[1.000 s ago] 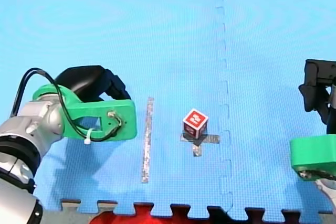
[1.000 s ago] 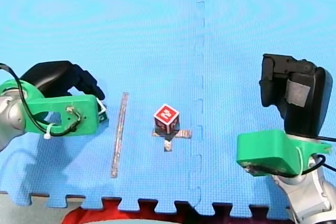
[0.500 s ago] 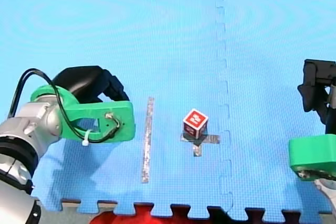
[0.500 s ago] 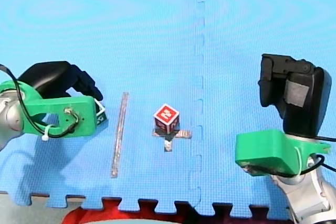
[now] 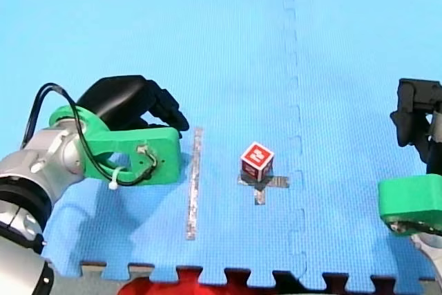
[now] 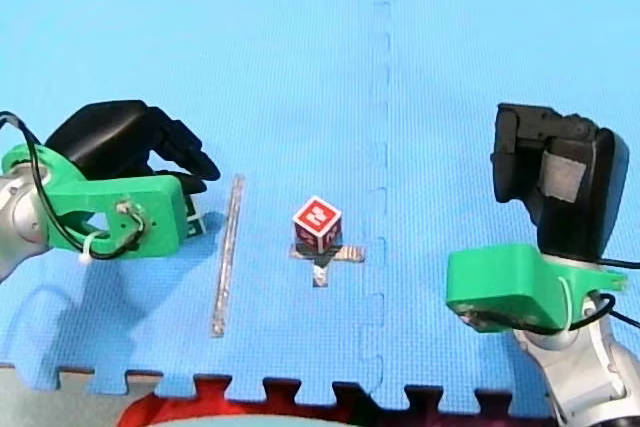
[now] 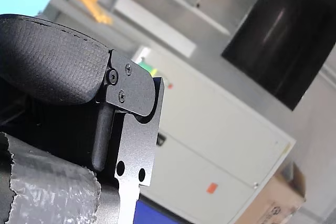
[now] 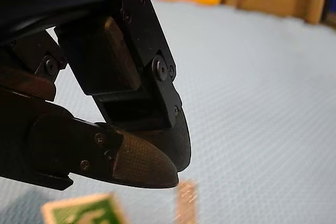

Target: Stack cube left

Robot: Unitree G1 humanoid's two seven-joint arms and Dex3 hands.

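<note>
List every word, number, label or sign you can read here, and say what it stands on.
Nothing here reads as words or numbers.
White mark on the small red cube: a pattern, no legible letters.
White print on the small green cube: blurred.
Dark print on the brown cardboard box: too blurred.
Red stickers on the white cabinet: too small.

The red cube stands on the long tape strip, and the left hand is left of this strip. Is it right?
No. The red cube stands on the small tape cross, right of the long tape strip; the first head view shows it. The left hand is left of this strip.
</note>
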